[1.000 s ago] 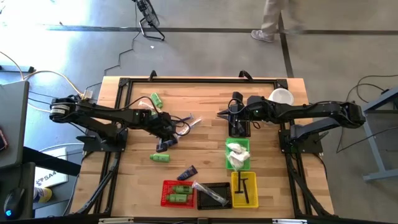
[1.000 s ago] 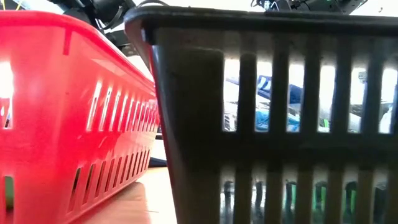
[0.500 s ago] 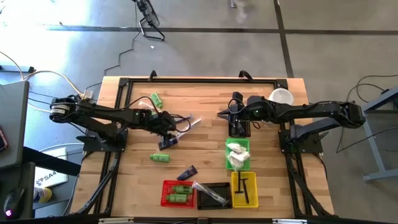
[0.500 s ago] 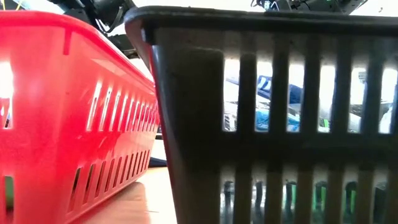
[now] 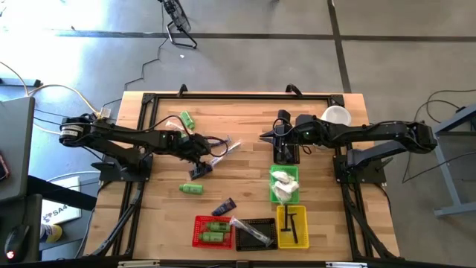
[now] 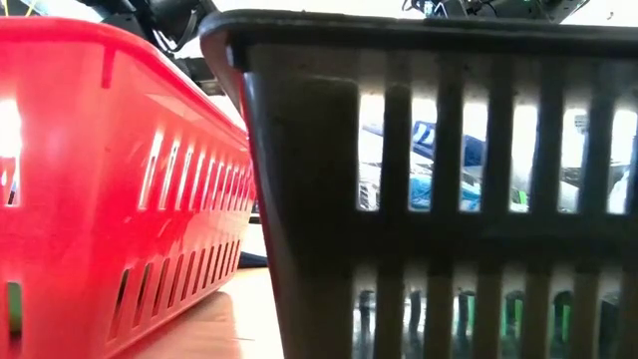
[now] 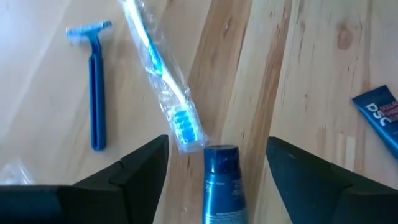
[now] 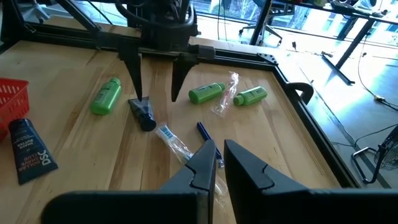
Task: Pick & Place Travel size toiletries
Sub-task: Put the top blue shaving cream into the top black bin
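My left gripper (image 7: 217,155) stands open at the table's left middle, fingers pointing down, one on either side of the cap end of a dark navy tube (image 7: 221,186) that lies flat on the wood. Just beyond it lie a clear-wrapped toothbrush (image 7: 163,84) and a blue razor (image 7: 94,93). A second navy tube (image 5: 224,206) and green bottles (image 5: 191,189) (image 5: 186,119) are scattered on the table. My right gripper (image 8: 217,163) is shut and holds nothing. It hovers by a black basket (image 5: 286,152) at the right middle.
Green basket (image 5: 284,186) holds white packets. At the near edge stand a red basket (image 5: 212,231) with green bottles, a black basket (image 5: 256,232) with a wrapped toothbrush, and a yellow basket (image 5: 291,225) with black items. A white cup (image 5: 336,115) stands far right.
My left gripper has opened over the navy tube, which lies on the table where it was. The right arm has kept still.
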Controlling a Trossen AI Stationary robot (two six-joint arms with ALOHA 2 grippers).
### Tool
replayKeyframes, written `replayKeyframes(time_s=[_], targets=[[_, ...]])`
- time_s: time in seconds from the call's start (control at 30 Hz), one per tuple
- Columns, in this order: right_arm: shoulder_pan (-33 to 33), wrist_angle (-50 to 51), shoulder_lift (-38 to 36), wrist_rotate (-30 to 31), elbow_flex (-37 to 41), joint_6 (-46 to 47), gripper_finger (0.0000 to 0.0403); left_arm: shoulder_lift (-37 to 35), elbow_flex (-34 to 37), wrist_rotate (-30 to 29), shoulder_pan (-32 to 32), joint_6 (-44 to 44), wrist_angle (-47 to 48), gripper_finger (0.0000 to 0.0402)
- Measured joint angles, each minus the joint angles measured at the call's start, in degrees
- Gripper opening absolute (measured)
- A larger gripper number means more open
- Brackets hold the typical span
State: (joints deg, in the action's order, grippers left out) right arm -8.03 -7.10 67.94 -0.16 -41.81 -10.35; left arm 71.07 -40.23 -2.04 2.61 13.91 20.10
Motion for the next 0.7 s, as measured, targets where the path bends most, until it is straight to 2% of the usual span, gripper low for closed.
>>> replayKeyframes(time_s=[0.27,0.7], targets=[[0.0,0.0,0.0,0.0,0.0,0.0,0.0025,1.0,1.4,3.1,0.0,4.2,4.0,0.0257],[0.0,0.0,0.0,0.0,0.0,0.0,0.0025,8.2,3.9,4.7,0.0,7.5,-4.2,0.0257]])
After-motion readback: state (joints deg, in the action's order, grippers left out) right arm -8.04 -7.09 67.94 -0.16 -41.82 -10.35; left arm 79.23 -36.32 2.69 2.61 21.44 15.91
